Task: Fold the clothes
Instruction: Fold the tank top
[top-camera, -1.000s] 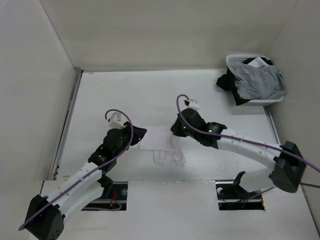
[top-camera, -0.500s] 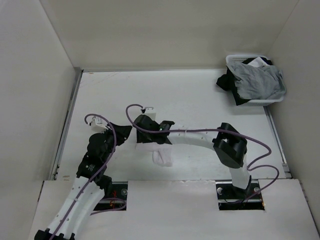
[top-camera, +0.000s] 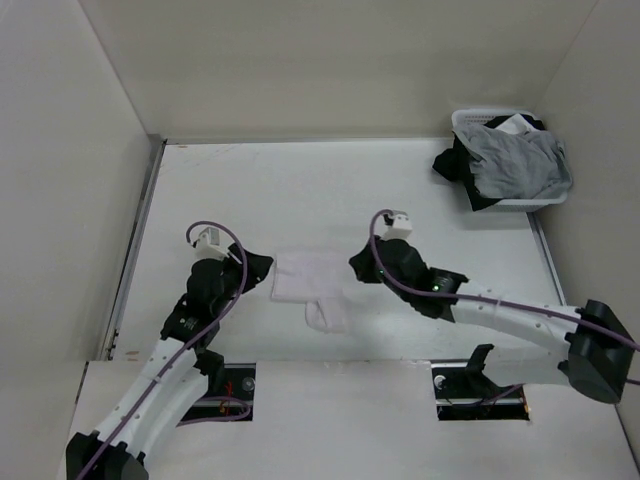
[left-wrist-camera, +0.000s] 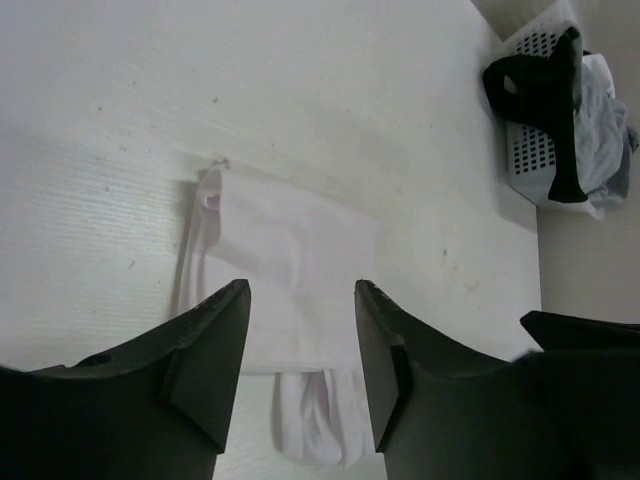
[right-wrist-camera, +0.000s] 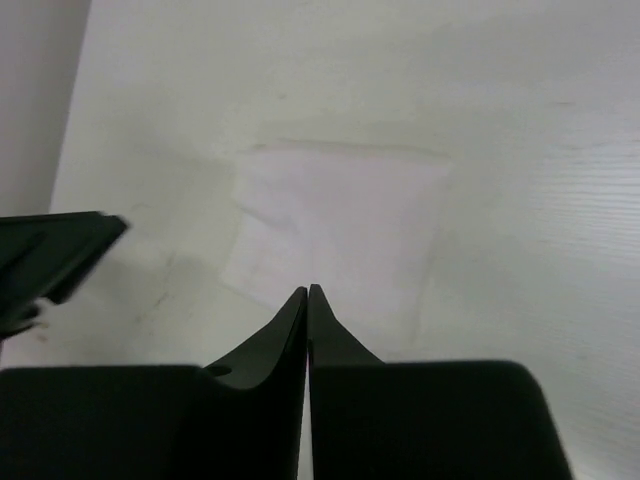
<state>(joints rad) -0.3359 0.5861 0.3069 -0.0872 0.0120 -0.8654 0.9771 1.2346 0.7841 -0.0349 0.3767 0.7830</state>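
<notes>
The left pincer stands spread, nothing between its two fingers, just off the left edge of the white top. From the left wrist view, the left pincer frames the white top in its gap without touching it. The right pincer sits at the top's right edge, its fingers pressed together on nothing. From its own camera the right pincer shows as one closed tip pointing at the white top.

Count them up: two arms, two pincers, one white top. Off in the far right corner there is one white basket, with one grey garment heaped in it and one black garment spilling over its left side.

The top lies flat on the counter, between the two pincers and a little toward the near edge. It is folded into a neat rectangle whose long axis runs left to right. A smaller bunch of loose fabric sticks out from its near side, pointing toward the arm bases. A thin strap shows along one edge in the left wrist view
</notes>
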